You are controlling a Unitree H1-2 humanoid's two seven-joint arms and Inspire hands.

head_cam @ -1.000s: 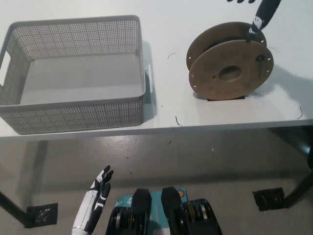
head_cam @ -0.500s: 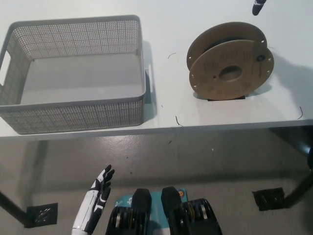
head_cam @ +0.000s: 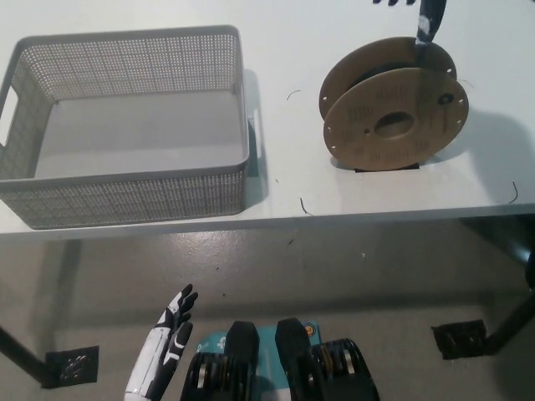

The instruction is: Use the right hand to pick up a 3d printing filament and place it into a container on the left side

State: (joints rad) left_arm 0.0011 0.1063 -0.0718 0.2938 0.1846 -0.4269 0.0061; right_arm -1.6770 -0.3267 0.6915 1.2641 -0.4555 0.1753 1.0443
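A brown cardboard filament spool [head_cam: 391, 106] stands on its edge on the white table, right of centre. At the picture's top edge my black right hand [head_cam: 426, 18] shows only as dark fingertips just above the spool's far rim; whether it touches the spool I cannot tell. The grey perforated basket [head_cam: 242, 125] sits on the left half of the table with nothing inside. My white left hand [head_cam: 167, 342] hangs low at the lower left, below the table edge, fingers spread and holding nothing.
The table's front edge [head_cam: 276, 222] crosses the picture below the basket and spool. A few thin dark strands lie on the table between the two. Grey floor and table legs show beneath.
The black fingertips at the top edge drew back half a second ago and now reach down to the spool's far rim again. The left hand has barely shifted.
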